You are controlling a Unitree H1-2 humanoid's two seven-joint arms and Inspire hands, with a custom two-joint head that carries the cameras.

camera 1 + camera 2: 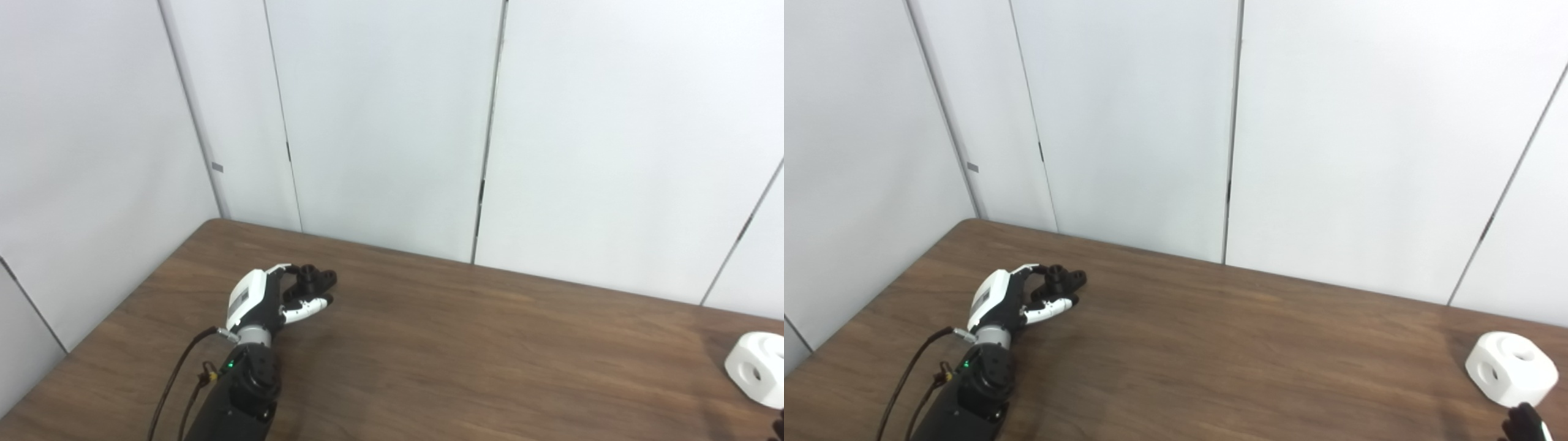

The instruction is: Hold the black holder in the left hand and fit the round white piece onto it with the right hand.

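The black holder (316,279) is a small dark piece with round holes, at the table's left. My left hand (264,299) is shut on it, fingers curled over its near side and the thumb below; I cannot tell if it rests on the table. The round white piece (1510,367), a chunky block with round holes, sits on the table at the far right, also in the left eye view (759,367). Only the dark tip of my right hand (1526,424) shows at the bottom right corner, just in front of the white piece.
The brown wooden table (465,361) runs across the view, with its far left corner near white wall panels (392,122). A black cable (174,380) hangs along my left forearm.
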